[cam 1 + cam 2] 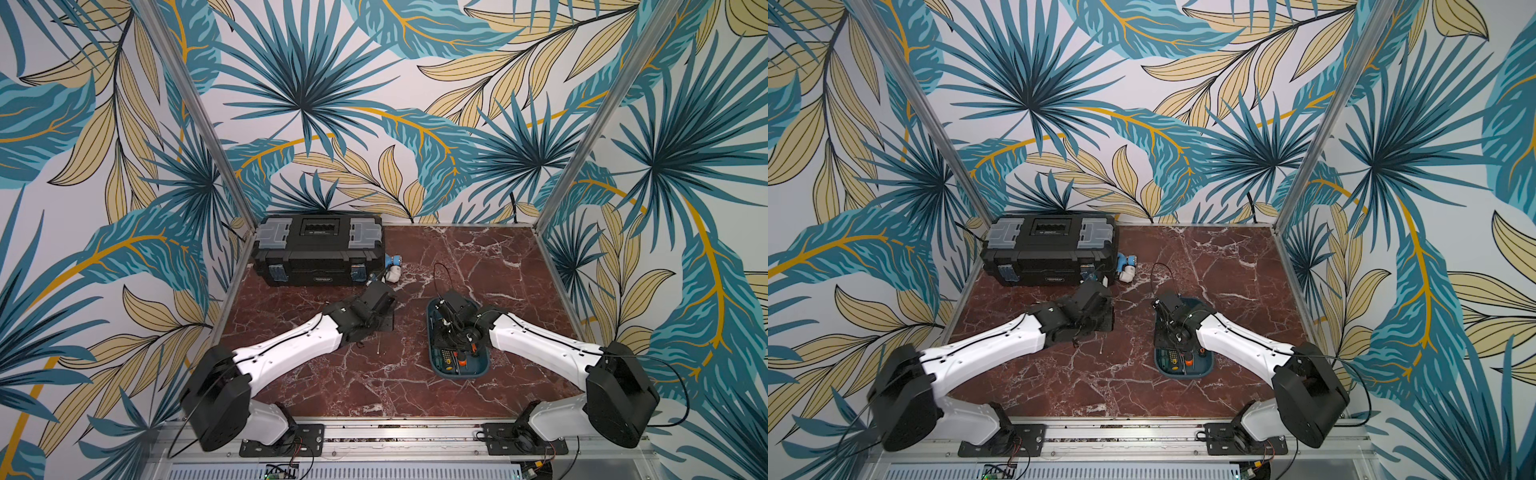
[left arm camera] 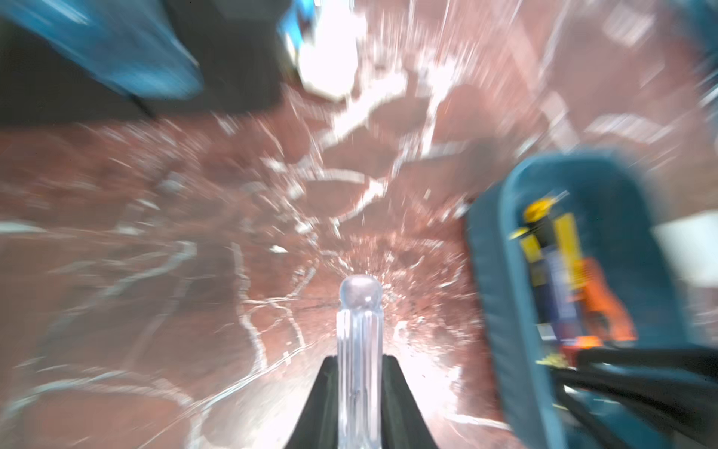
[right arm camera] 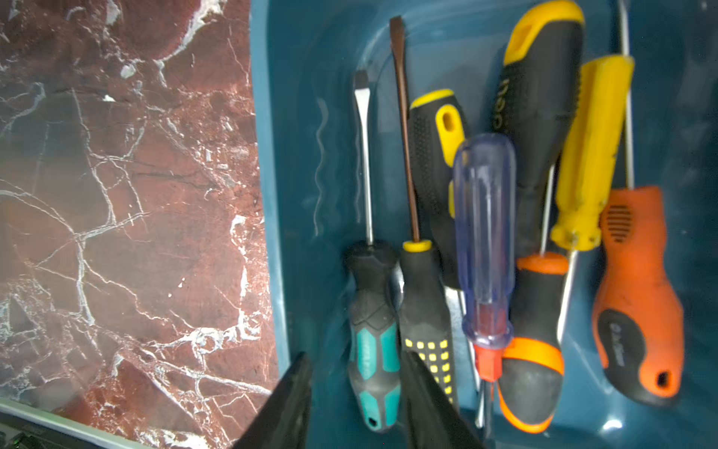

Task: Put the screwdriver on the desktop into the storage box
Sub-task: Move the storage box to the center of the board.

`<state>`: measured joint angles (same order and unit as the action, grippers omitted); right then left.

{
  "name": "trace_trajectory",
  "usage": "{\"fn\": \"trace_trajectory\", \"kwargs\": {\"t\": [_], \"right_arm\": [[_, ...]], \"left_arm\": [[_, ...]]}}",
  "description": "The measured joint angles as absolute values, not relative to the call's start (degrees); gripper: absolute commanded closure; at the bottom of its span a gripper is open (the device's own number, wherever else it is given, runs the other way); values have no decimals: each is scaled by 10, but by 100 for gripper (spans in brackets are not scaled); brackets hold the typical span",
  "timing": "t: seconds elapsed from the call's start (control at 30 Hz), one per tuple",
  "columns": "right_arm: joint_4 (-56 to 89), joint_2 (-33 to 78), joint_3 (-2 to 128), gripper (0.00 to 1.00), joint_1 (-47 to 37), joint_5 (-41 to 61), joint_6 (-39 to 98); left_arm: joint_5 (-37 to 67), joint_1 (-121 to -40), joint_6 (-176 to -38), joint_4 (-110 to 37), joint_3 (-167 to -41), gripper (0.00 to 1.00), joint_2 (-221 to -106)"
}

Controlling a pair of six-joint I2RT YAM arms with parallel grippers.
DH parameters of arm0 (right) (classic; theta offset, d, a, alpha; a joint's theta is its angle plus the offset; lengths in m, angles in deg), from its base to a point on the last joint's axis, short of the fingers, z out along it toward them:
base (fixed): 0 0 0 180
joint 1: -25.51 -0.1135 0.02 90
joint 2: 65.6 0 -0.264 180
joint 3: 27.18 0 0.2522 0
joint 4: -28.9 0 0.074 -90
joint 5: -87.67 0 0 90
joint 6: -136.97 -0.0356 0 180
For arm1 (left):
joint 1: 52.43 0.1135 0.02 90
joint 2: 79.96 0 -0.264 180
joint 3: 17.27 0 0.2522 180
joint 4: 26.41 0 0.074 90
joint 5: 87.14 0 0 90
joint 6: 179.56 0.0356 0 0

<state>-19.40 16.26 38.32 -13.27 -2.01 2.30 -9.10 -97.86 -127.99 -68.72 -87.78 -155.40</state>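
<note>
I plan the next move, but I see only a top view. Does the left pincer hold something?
Observer: Yes. The left wrist view shows the left pincer shut on a clear screwdriver.
Operator: And on the other side?
Observer: The right pincer is open over the box and grips nothing.
Operator: What lies in the box?
Observer: Several screwdrivers side by side; one has a blue handle.

A black-and-yellow screwdriver (image 3: 544, 128) handle reads "deli"; the label on the black toolbox (image 1: 318, 253) is too small to read.
</note>
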Motion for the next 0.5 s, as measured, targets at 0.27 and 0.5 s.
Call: {"fn": "trace_trajectory", "kwargs": {"t": [0.27,0.5], "right_arm": [[-189,181,414,47,-141,-7,31],[-179,230,436,63,-157,-5,35]], "left_arm": [[-79,-971,-1303,-706,-859,100,-1401],[-74,-970,-1316,-718,-850,100,-1365]]}}
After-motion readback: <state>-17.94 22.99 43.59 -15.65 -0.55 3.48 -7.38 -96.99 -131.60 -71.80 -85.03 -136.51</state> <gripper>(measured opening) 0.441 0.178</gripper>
